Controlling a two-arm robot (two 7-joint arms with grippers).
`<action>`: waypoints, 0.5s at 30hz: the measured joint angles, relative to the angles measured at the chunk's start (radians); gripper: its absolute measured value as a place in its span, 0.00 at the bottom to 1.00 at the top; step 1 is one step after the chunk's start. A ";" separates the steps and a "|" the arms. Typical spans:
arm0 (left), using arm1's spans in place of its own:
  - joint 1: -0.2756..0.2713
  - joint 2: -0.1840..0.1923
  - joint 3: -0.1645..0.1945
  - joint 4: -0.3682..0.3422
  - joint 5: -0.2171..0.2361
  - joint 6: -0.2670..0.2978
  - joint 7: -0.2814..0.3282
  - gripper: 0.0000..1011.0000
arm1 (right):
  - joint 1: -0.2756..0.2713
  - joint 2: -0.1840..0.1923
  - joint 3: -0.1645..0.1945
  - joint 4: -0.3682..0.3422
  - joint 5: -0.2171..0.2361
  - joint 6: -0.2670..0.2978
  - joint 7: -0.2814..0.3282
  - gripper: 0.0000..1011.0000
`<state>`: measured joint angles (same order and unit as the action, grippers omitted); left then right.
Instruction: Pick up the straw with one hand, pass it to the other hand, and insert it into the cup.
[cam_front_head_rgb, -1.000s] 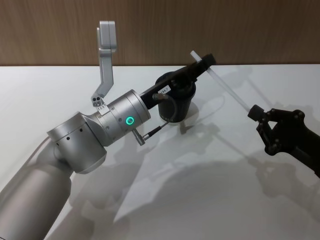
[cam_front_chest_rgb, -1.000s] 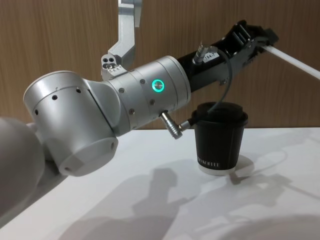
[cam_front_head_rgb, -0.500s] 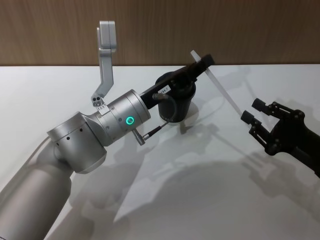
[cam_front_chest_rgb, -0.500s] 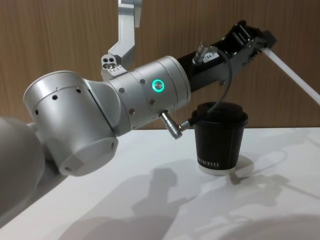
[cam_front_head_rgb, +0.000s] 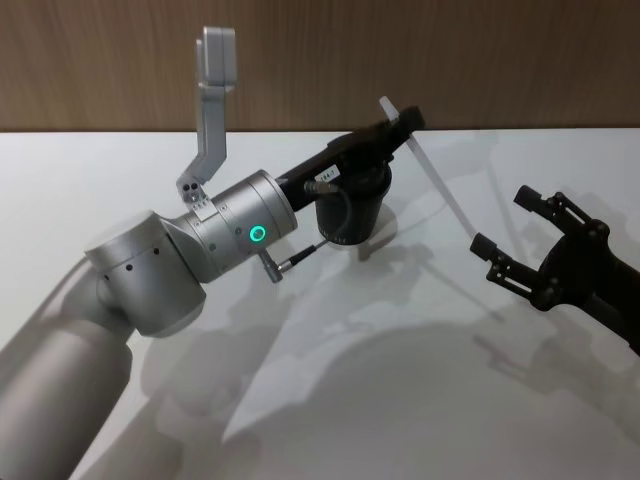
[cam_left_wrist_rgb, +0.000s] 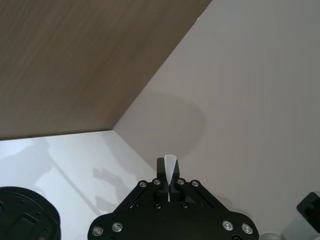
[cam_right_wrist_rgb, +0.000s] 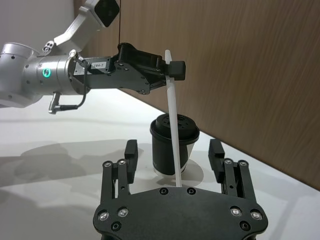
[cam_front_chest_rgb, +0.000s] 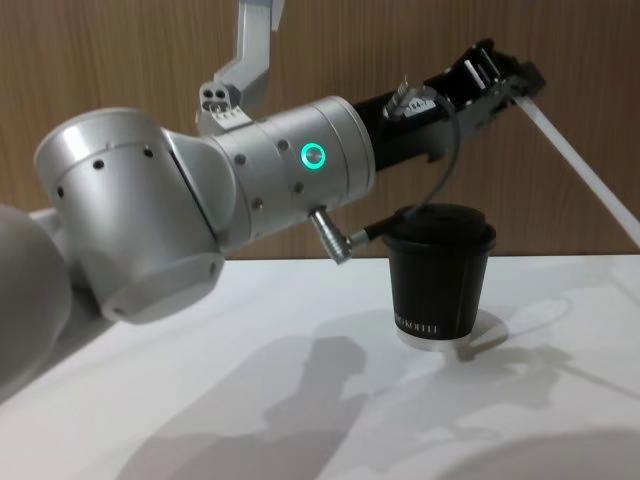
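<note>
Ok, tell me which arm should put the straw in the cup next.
Left. The left gripper is shut on the straw, close above the cup; the right gripper stands open, not gripping it.

Lettering on the cup (cam_front_chest_rgb: 440, 290) is unreadably small; a label (cam_front_chest_rgb: 408, 106) on the left hand (cam_front_chest_rgb: 520, 82) — seemingly "184".

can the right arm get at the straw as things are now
Probably yes: the right tool is open, the straw hangs with its lower end free close beside it, nothing stands between them, and the left tool grips only its top.
</note>
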<state>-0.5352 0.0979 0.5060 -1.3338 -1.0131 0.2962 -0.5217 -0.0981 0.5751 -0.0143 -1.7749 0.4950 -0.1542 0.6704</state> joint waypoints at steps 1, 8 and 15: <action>-0.001 0.003 0.002 -0.006 0.005 0.000 0.006 0.01 | 0.000 0.000 0.000 0.000 0.000 0.000 0.000 0.84; -0.028 0.036 0.017 -0.065 0.059 0.000 0.068 0.02 | 0.000 0.000 0.000 0.000 0.000 0.000 0.000 0.99; -0.055 0.055 0.020 -0.105 0.075 0.018 0.100 0.01 | 0.000 0.000 0.000 0.000 0.000 0.000 0.000 0.99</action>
<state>-0.5902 0.1525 0.5259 -1.4388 -0.9377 0.3140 -0.4218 -0.0982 0.5750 -0.0143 -1.7750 0.4950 -0.1542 0.6704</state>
